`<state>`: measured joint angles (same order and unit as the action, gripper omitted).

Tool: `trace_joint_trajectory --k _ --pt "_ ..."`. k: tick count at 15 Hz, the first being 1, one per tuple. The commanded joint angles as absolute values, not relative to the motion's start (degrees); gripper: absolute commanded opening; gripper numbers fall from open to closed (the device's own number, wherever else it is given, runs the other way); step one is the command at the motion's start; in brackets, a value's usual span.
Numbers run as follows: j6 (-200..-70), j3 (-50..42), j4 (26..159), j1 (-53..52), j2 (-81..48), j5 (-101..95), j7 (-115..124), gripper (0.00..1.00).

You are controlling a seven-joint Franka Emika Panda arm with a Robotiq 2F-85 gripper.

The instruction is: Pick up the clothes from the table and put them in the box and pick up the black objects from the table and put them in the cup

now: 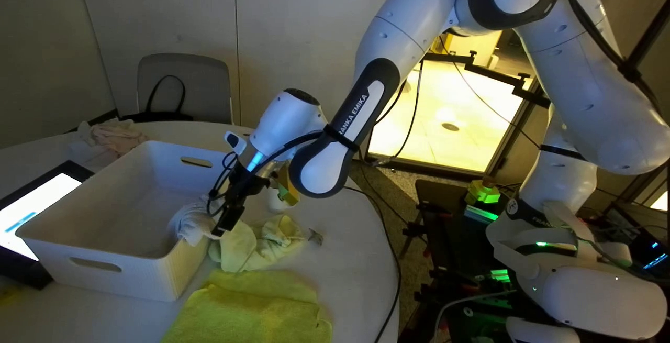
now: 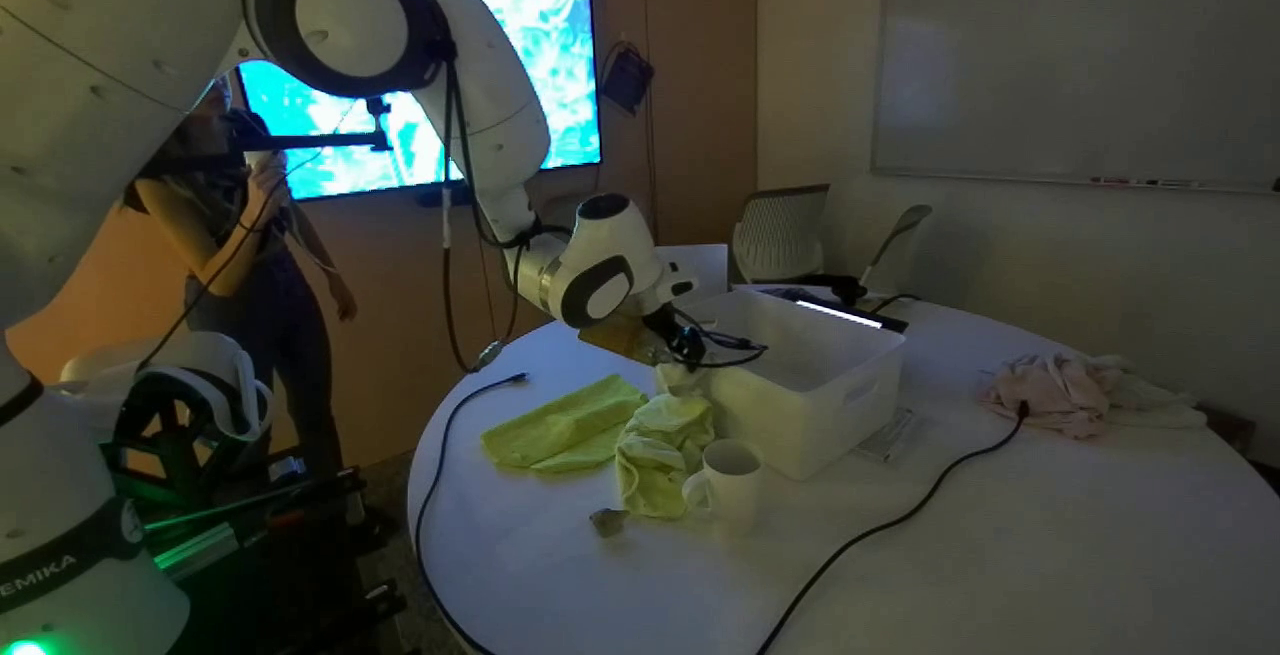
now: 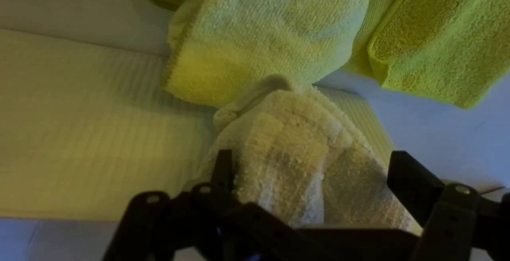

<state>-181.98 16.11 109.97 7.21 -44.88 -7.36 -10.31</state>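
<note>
while cloths [image 2: 565, 427] strew the table [image 2: 960, 565], screens [image 2: 570, 75] glow

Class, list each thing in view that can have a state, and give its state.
Box: upright, open-topped
End effector: open
Pale cloth: draped over the box's rim
Yellow-green towel: lying flat
Yellow-green cloth: crumpled
Cup: upright
Small dark object: outside the cup
Pinkish fabric: heaped
Tablet: screen lit
Wall screen: lit
</note>
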Motion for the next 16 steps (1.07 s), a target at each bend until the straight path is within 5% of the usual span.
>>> trace_joint_trajectory --k 1,5,7,13,16 --pt "-185.88 10.69 108.74 1.43 -44.89 -5.25 -6.06 1.0" --pt "-187.99 5.62 109.14 -3.62 -44.73 -4.02 -2.78 0.85" --pt "-188.08 3.36 109.28 -5.87 -44.67 -3.36 -1.6 0.6" --pt "-187.14 -2.78 110.95 -12.23 -42.53 -2.8 0.69 0.15" --pt "-186.66 -6.26 111.48 -15.9 -41.51 -2.63 1.47 0.09"
